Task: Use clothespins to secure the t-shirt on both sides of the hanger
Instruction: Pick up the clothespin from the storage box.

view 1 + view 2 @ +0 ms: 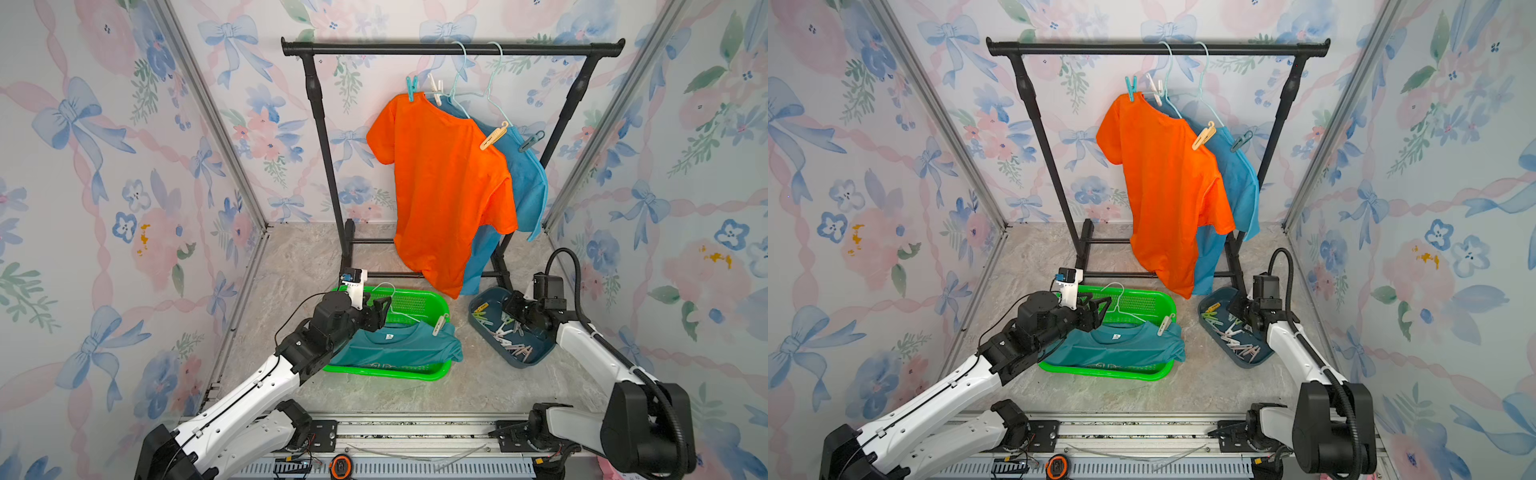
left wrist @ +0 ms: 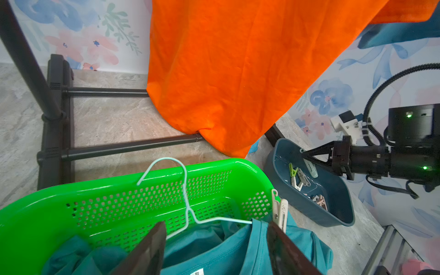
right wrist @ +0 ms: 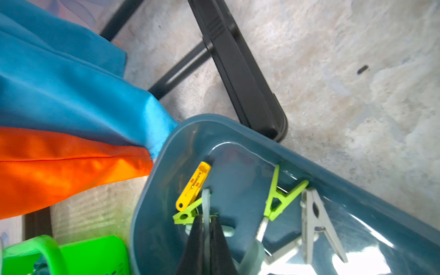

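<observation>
Left pincer (image 2: 215, 225) gapes above the teal t-shirt (image 1: 399, 349) and hanger (image 2: 185, 190) in a green basket (image 1: 415, 299). A cream clothespin (image 1: 440, 325) pins its right shoulder. In the blue tray (image 1: 476, 303), the right pincer (image 3: 206, 221) is clamped lengthwise on a pale clothespin (image 3: 206, 202). The unpinned shoulder probably lies leftward.

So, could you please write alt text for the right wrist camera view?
The right claw is shut on a pale clothespin inside a dark blue tub; a yellow clothespin, a green clothespin and a grey clothespin lie close by. Beside the tub hang an orange shirt and a blue shirt, over a stone floor.
</observation>
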You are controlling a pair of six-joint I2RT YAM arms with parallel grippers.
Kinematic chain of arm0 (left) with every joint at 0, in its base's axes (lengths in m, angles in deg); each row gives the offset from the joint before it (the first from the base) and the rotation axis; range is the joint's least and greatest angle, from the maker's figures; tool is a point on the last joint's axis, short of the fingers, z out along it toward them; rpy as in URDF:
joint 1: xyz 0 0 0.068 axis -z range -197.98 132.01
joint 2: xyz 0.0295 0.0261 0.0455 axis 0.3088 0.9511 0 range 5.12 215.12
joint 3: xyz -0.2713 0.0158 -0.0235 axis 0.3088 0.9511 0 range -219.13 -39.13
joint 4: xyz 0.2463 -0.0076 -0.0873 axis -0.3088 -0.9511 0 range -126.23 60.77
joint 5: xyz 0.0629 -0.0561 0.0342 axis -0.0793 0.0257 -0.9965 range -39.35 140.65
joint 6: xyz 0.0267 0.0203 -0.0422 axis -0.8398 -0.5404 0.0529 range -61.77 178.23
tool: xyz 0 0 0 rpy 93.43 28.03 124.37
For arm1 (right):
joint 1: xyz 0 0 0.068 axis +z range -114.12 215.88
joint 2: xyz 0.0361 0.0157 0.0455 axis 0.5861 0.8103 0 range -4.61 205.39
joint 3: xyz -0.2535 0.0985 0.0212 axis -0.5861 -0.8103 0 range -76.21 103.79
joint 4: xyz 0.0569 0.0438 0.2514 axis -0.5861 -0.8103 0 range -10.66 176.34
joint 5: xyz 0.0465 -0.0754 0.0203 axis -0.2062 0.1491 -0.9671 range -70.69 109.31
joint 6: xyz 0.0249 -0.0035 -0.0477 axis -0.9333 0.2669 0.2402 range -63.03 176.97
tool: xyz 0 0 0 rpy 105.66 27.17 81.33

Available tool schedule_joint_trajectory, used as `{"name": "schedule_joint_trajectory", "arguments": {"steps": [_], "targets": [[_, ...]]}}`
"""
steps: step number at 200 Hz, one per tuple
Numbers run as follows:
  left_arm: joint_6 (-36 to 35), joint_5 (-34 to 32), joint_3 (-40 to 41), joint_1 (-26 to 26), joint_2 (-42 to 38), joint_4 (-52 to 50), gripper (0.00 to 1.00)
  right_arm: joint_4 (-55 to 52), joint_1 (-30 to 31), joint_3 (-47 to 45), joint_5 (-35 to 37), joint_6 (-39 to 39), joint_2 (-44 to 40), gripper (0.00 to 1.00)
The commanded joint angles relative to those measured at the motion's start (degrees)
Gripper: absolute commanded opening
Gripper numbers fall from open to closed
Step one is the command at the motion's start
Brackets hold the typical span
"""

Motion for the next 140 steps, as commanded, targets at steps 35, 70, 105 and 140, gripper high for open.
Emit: {"name": "schedule_joint_trajectory", "arguments": {"steps": [35, 70, 105, 140], "targets": [[-3.51, -3.45, -0.74, 9.67, 6.44, 13.17, 0.66, 1.84, 5.90, -2.91, 2.84, -4.59, -21.49, 0.01], [-4.46, -2.61, -3.32, 14.42, 13.32, 18.47, 0.62, 3.81, 10.21, -2.35, 4.66, -6.41, -29.04, 0.00], [-5.00, -2.14, -8.67, 18.01, 19.16, 23.37, 0.59, 6.49, 12.39, -1.05, 5.49, -7.91, -32.08, 0.00], [-5.88, -0.33, -14.25, 20.37, 24.99, 26.26, 0.59, 8.16, 13.06, 1.36, 5.45, -7.99, -31.76, 0.00]]}}
